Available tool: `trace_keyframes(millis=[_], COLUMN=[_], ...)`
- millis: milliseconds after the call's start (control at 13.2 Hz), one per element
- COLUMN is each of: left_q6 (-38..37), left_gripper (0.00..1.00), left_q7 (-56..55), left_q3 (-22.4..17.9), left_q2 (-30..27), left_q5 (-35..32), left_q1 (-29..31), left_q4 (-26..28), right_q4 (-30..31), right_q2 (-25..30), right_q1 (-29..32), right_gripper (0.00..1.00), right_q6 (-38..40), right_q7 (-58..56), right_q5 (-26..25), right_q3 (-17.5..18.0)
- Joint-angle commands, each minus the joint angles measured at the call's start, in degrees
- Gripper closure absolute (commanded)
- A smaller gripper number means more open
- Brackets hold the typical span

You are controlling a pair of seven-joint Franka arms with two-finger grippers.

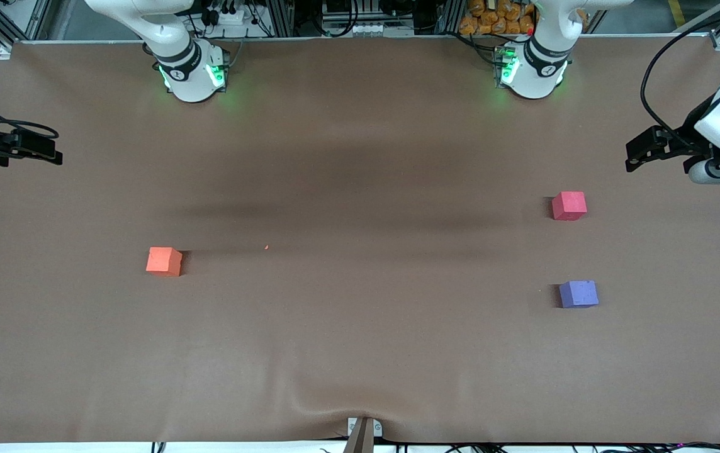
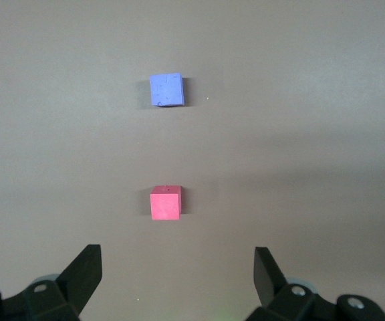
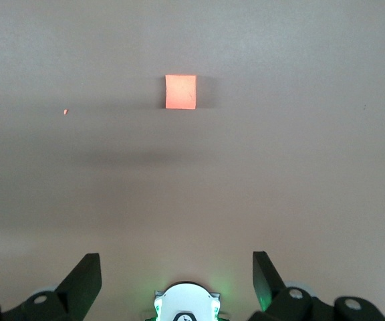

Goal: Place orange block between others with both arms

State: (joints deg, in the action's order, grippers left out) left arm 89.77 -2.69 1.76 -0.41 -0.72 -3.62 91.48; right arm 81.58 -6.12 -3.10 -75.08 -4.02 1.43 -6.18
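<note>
Purple block point(image 1: 578, 294) lies nearest the front camera, toward the left arm's end of the table point(image 1: 360, 352). Pinkish-red block point(image 1: 569, 206) sits farther from the camera along the same line, well apart from it; the gap between them is bare cloth.

Orange block point(image 1: 163, 261) rests alone toward the right arm's end, well apart from both others. A tiny orange crumb point(image 1: 266, 247) lies on the cloth near it, toward the middle.

Left gripper point(image 1: 659, 151) hangs over the table's edge at the left arm's end, fingers spread wide and empty; its wrist view looks down on the two blocks. Right gripper point(image 1: 20, 150) hangs over the opposite edge, fingers likewise spread and empty.

Assessment: nothing is grasped yet; the step in hand is the right arm's approach to the orange block. Recommend descending squarely over it with the fingers aligned to two parallel faces, since foam yields and a skewed pinch could twist it. A handover near mid-table appears necessary, as the gap sits well toward the left arm.

Clearance: the central table is open and unobstructed. Both grippers start at the table's ends. The cloth wrinkles at the near edge, away from any likely path.
</note>
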Motion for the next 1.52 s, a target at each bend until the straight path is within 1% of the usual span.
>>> trace_keyframes(millis=[0,989,1293,1445], left_q6=[-0.7,-0.7,-0.7,-0.7], left_gripper=[0.00,0.00,0.00,0.00], left_q7=[0.1,0.2,0.1,0.1], left_q3=[0.1,0.1,0.1,0.1], left_q2=[0.2,0.1,0.2,0.1], left_q5=[0.5,0.5,0.5,0.5], left_q1=[-0.1,-0.2,-0.2,-0.2], left_q4=[-0.7,-0.6,-0.6,-0.6], right_q4=[0.3,0.9,1.9,2.3], right_q2=[1.1,0.2,-2.4,-5.3], right_q1=[-0.7,-0.7,-1.2,-1.6], right_gripper=[0.00,0.00,0.00,0.00], right_q6=[0.5,-0.2,-1.9,-4.3], right_q7=[0.6,0.5,0.5,0.5], right_q5=[-0.3,-0.2,-0.2,-0.3], right_q3=[-0.1,-0.1,-0.1,-0.1])
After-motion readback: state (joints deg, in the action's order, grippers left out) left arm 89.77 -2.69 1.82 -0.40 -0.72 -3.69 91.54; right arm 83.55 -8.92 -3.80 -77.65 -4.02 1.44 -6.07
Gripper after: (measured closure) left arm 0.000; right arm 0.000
